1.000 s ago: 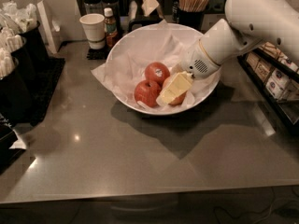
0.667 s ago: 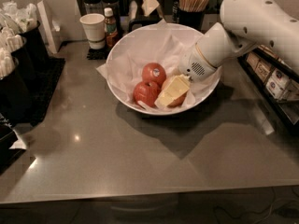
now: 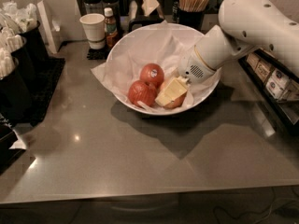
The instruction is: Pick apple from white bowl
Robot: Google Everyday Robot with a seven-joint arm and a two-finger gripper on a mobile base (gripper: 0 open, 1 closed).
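The gripper (image 3: 172,92) is seen inside the white bowl (image 3: 198,97), covering the apple (image 3: 176,102) at its right side; whether the apple is clamped cannot be told. If weakly held, it could be dropped against the 2 red apples (image 3: 152,73).

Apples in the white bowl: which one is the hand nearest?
The pale yellow-orange apple at the right of the white bowl. The hand sits right over it, hiding most of it. The two red apples lie uncovered beside it.
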